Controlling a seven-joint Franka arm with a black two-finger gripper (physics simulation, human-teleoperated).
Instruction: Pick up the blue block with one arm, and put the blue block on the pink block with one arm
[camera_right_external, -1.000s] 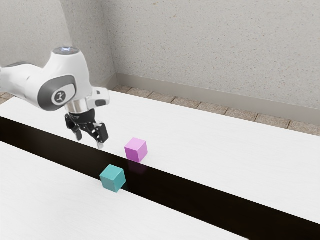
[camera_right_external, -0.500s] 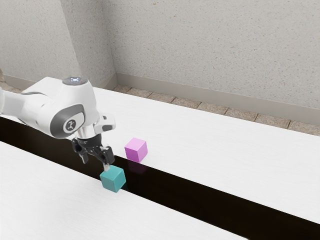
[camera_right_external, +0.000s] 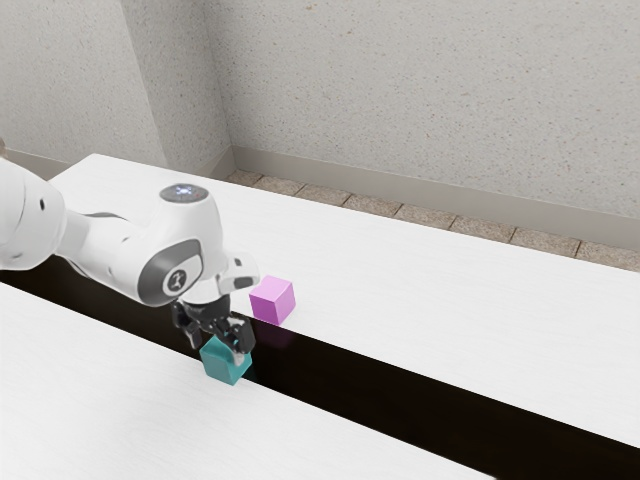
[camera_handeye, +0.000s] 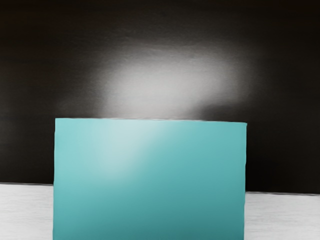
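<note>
The blue block (camera_right_external: 229, 369), a teal-blue cube, sits at the near edge of a black strip on the white table. My gripper (camera_right_external: 217, 346) has come down onto it from above. The black fingers stand spread at the cube's upper sides and are open. In the wrist view the blue block (camera_handeye: 150, 180) is close under my hand, with the black strip behind it. The pink block (camera_right_external: 272, 299) rests on the table just beyond the strip, a short way toward the exterior view's right of my gripper, untouched.
A wide black strip (camera_right_external: 420, 405) runs diagonally across the white table (camera_right_external: 450, 290). A grey wall and a tiled floor band lie behind the table. My white arm (camera_right_external: 90, 245) reaches in from the exterior view's left.
My arm has swung toward the exterior view's right and lowered. The gripper went from hanging above the strip to sitting down over the blue block. Neither block has moved.
</note>
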